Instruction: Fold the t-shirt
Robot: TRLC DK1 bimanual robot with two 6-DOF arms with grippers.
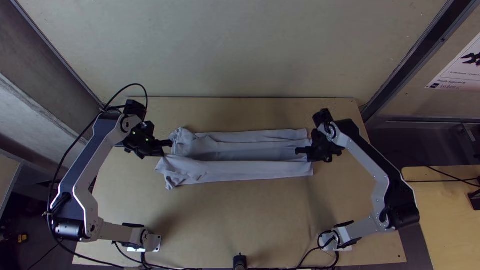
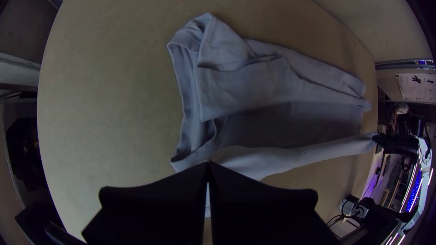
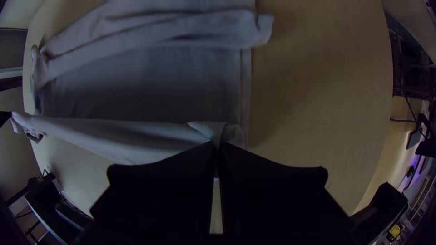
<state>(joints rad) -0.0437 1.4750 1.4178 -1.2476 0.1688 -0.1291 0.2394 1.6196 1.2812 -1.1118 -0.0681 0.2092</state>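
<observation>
The light grey t-shirt [image 1: 240, 155] lies across the table as a long strip, its far and near sides folded inward over a flat middle layer. At its left end my left gripper [image 1: 169, 144] is shut on the near folded edge; in the left wrist view the gripper [image 2: 208, 165] pinches cloth between its tips. At the right end my right gripper [image 1: 300, 150] holds the same near edge; in the right wrist view the gripper [image 3: 217, 145] is shut on a bunched bit. Between both grippers this edge is stretched and looks raised.
Bare wooden table [image 1: 235, 215] lies between the cloth and the arms' bases. A pale wall panel [image 1: 240, 50] stands beyond the table's far edge. Black cables [image 1: 310, 255] run near the right arm's base.
</observation>
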